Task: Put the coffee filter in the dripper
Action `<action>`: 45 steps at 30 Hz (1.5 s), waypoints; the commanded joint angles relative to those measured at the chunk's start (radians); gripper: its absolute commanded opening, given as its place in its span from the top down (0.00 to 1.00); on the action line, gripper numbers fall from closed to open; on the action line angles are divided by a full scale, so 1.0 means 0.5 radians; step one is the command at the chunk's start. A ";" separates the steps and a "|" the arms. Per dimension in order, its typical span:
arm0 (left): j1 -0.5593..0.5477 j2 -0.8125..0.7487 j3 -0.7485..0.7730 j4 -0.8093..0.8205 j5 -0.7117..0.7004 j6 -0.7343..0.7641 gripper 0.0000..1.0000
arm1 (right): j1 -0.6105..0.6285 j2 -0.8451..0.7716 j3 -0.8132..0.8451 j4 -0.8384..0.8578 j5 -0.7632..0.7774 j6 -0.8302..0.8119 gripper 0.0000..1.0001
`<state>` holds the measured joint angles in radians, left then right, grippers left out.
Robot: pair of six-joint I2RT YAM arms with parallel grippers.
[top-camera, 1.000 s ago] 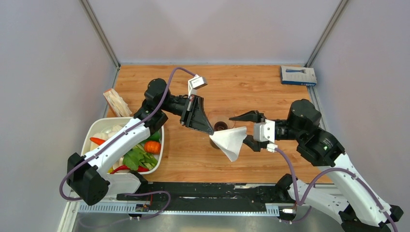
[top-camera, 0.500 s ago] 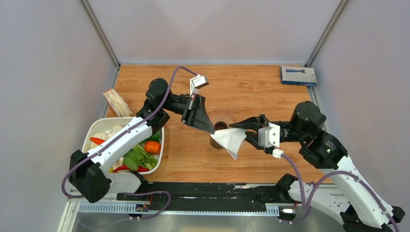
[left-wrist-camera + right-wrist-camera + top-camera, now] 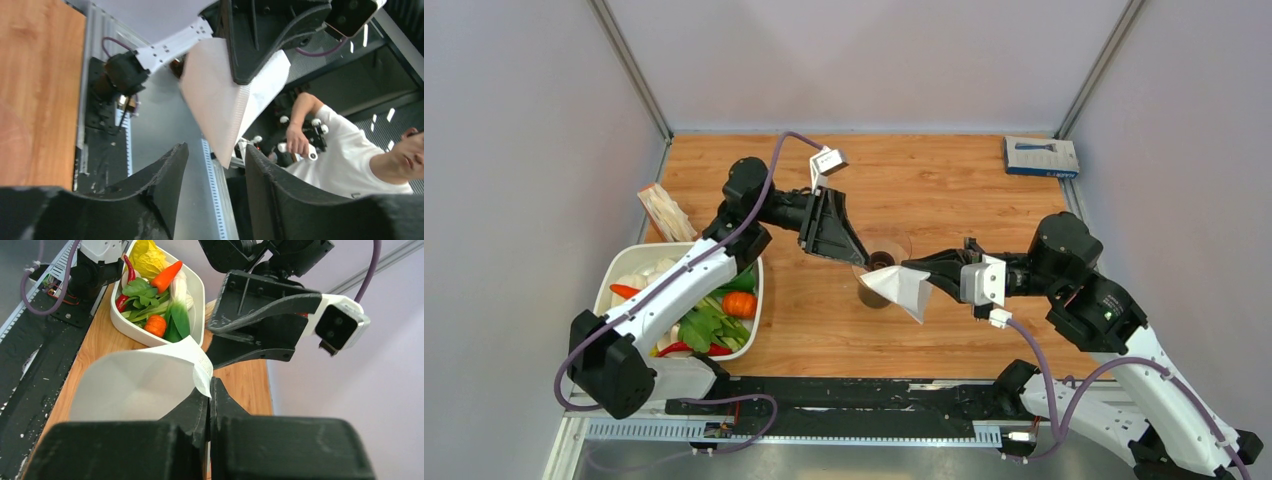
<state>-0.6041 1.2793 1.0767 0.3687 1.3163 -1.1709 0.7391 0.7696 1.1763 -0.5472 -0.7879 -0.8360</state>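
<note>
We see the dripper [image 3: 882,258] only from above, and only in part. Its clear cone is faint against the wood, the left fingers [image 3: 856,258] cross its left rim, and the filter [image 3: 902,287] covers its near right side. We cannot tell whether the paper touches the cone or hangs just over it. The tan base shows as a sliver under the filter's left tip.

The right fingers [image 3: 210,390] are pressed together on the filter's crimped edge. In the right wrist view the paper bulges open into a cone in front of them, and the gripper body cuts off its lower part. The left fingers stand apart with a clear gap. In the left wrist view the filter's corner hangs beyond that gap, and we cannot tell whether either finger touches it. From above, their tips sit just beside the paper's left tip.

The counter [image 3: 964,190] is warm wood, closed in by plain grey panels on three sides. A white bowl [image 3: 759,295] of vegetables sits at the left under the left arm, with a small packet [image 3: 664,212] behind it near the wall. A blue box [image 3: 1041,157] lies in the far right corner, well apart from both arms. A black rail [image 3: 824,395] runs along the near edge. In the left wrist view a person [image 3: 350,160] in a white top shows beyond the counter, partly cut off by a finger.
</note>
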 commanded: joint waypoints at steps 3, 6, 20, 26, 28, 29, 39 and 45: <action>0.246 -0.180 0.247 -0.403 -0.047 0.769 0.41 | 0.013 0.028 0.068 0.017 0.072 0.341 1.00; 0.208 -0.268 0.561 -1.565 -0.306 1.976 0.32 | 0.013 0.045 0.064 0.062 0.102 0.565 1.00; -0.415 -0.238 0.938 -2.665 -1.220 3.293 0.28 | 0.012 0.108 0.049 0.164 0.141 0.862 1.00; -0.556 -0.191 0.913 -2.561 -1.415 3.205 0.27 | 0.011 0.123 0.050 0.209 0.129 0.908 1.00; -0.592 -0.178 0.916 -2.549 -1.437 3.211 0.27 | 0.012 0.129 0.050 0.216 0.137 0.915 1.00; -0.605 -0.174 0.913 -2.527 -1.449 3.200 0.27 | 0.013 0.132 0.047 0.217 0.135 0.917 1.00; -0.695 -0.204 0.840 -2.349 -1.530 3.173 0.26 | 0.011 0.181 0.061 0.255 0.125 0.983 1.00; -0.702 -0.240 0.809 -2.296 -1.524 3.178 0.37 | 0.011 0.185 0.056 0.268 0.106 0.981 1.00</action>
<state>-0.9478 1.1915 1.4895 -0.8360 0.5526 0.4034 0.7391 0.8677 1.1778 -0.4538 -0.7235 -0.3649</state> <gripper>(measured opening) 0.698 0.006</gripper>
